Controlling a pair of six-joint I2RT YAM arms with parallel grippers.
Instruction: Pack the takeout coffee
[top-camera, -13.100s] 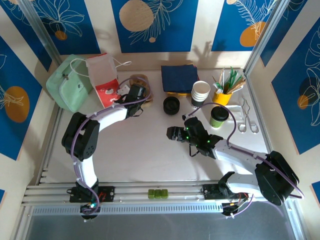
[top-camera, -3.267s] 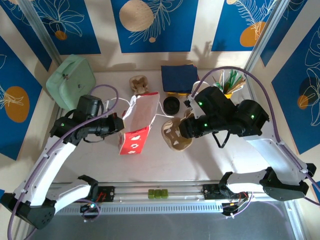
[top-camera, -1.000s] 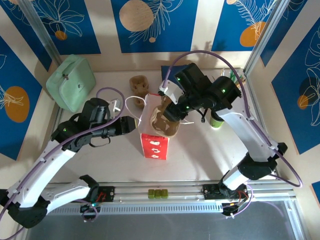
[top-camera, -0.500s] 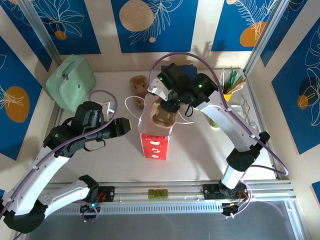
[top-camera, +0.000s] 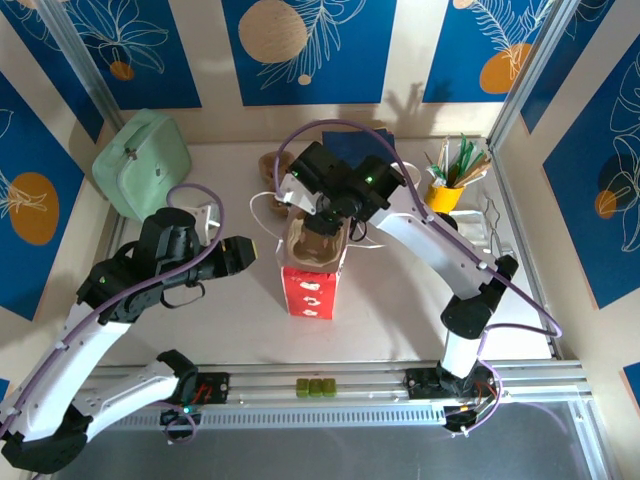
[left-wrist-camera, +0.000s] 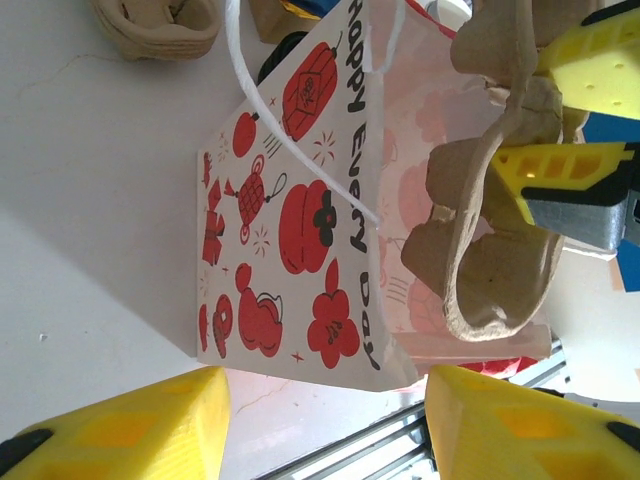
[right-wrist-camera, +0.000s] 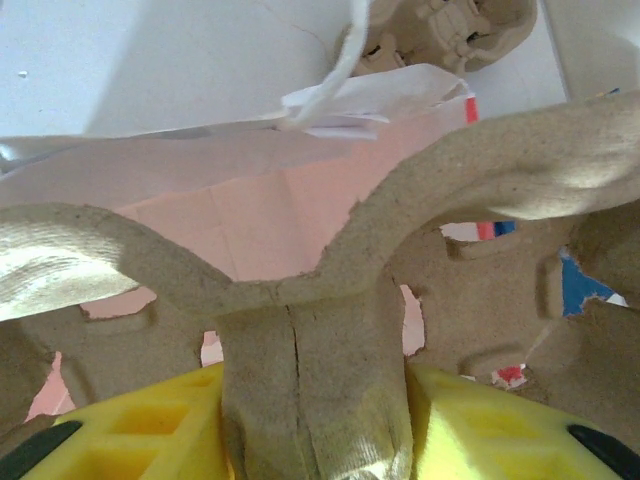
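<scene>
A red-and-white paper bag (top-camera: 309, 285) (left-wrist-camera: 300, 230) stands upright mid-table with its mouth open. My right gripper (top-camera: 322, 213) (right-wrist-camera: 310, 420) is shut on the middle handle of a brown pulp cup carrier (top-camera: 316, 245) (right-wrist-camera: 300, 330) (left-wrist-camera: 495, 250). The carrier hangs in the bag's mouth, over the pink inside (right-wrist-camera: 270, 220). My left gripper (top-camera: 250, 254) (left-wrist-camera: 320, 430) is open just left of the bag, apart from it, with nothing between its fingers. The takeout coffee is hidden behind the right arm.
A second pulp carrier (top-camera: 270, 164) (left-wrist-camera: 150, 22) (right-wrist-camera: 450, 30) lies behind the bag. A mint pouch (top-camera: 143, 162) is at the back left. A yellow pot of utensils (top-camera: 444, 190) and metal tongs (top-camera: 497, 226) are at the back right. The bag's white cord handles (top-camera: 262, 207) stick out to both sides.
The right gripper carried the carrier left and lower into the bag's mouth. The left gripper drew back from the bag's side and opened. The bag stayed upright.
</scene>
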